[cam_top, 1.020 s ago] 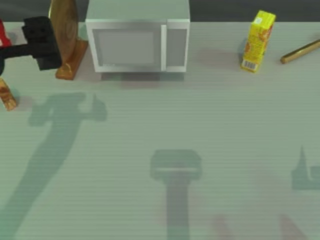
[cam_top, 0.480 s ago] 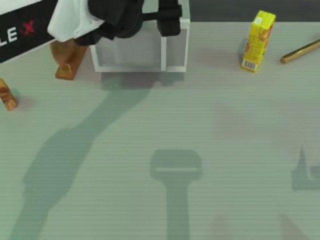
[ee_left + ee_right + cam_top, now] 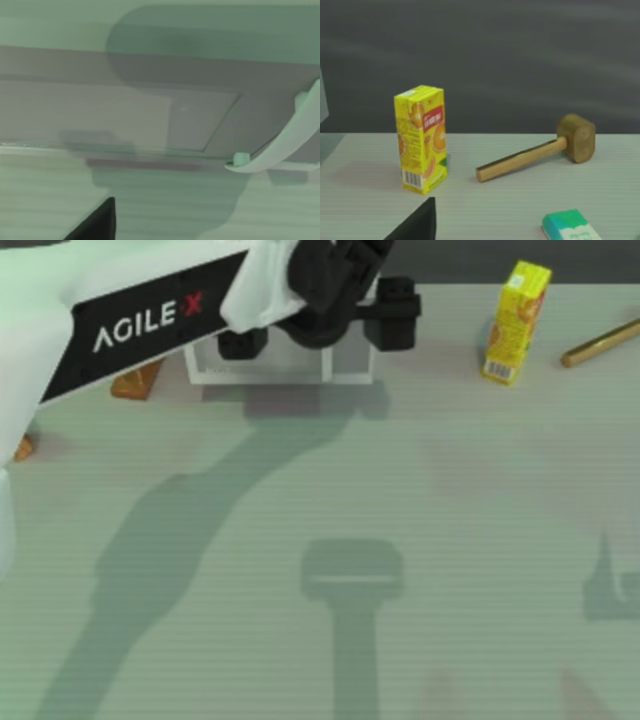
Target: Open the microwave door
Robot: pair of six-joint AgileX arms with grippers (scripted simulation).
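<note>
Now left gripper [image 3: 335, 300] over boxy grey-white microwave [image 3: 285, 365], at white curved door handle [image 3: 280, 150]; jaw state: cannot tell. Hook handle squarely, swing grey-windowed white-framed door [image 3: 115, 117] outward along arc.

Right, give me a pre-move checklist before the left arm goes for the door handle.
1. Left gripper over the microwave front: ok.
2. Microwave door shut: ok.
3. Curved white handle in left wrist view, ungrasped: ok.
4. Left fingers open enough for the handle: cannot tell.
5. Orange juice carton standing apart from the oven: ok.
6. Right arm out of the top view: ok.
</note>
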